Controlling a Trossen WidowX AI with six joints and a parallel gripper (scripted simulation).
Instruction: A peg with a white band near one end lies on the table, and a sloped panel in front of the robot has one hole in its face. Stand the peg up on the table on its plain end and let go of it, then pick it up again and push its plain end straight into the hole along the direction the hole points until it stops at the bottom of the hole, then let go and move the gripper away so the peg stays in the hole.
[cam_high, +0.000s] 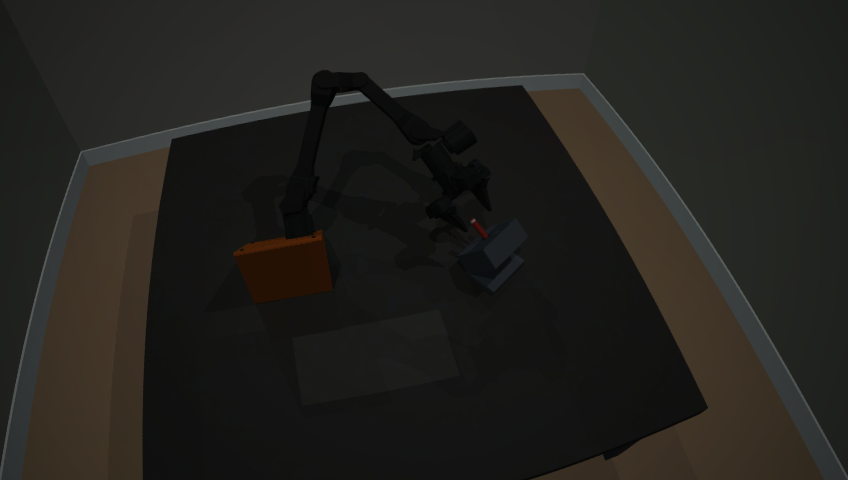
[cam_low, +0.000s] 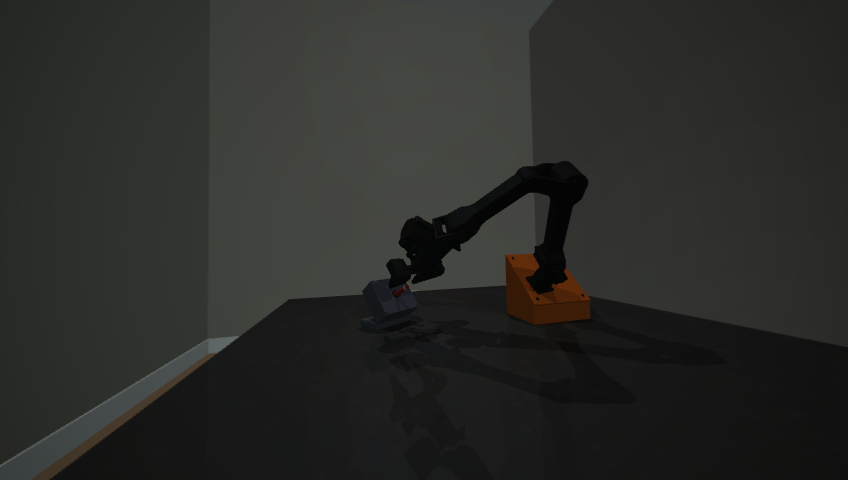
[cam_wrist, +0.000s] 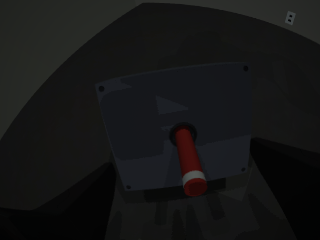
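The red peg (cam_high: 479, 228) (cam_low: 401, 291) (cam_wrist: 189, 157) stands in the hole (cam_wrist: 172, 138) of the sloped grey panel (cam_high: 505, 242) (cam_low: 380, 300) (cam_wrist: 132, 135). Its white-banded end points out, back toward the arm, and its other end is hidden inside the hole. A good length of the peg shows outside the face; whether it touches the bottom cannot be seen. My gripper (cam_high: 477, 220) (cam_low: 403, 283) (cam_wrist: 183, 158) is open wide, with one finger on each side of the peg and a gap between each finger and the peg.
The panel's base plate (cam_high: 495, 285) rests on the dark table (cam_high: 565, 356) (cam_low: 297, 386). The orange block (cam_high: 288, 270) (cam_low: 559, 312) under the arm's base stands well apart from the panel. A paler rectangle (cam_high: 374, 356) shows on the table nearer the top camera.
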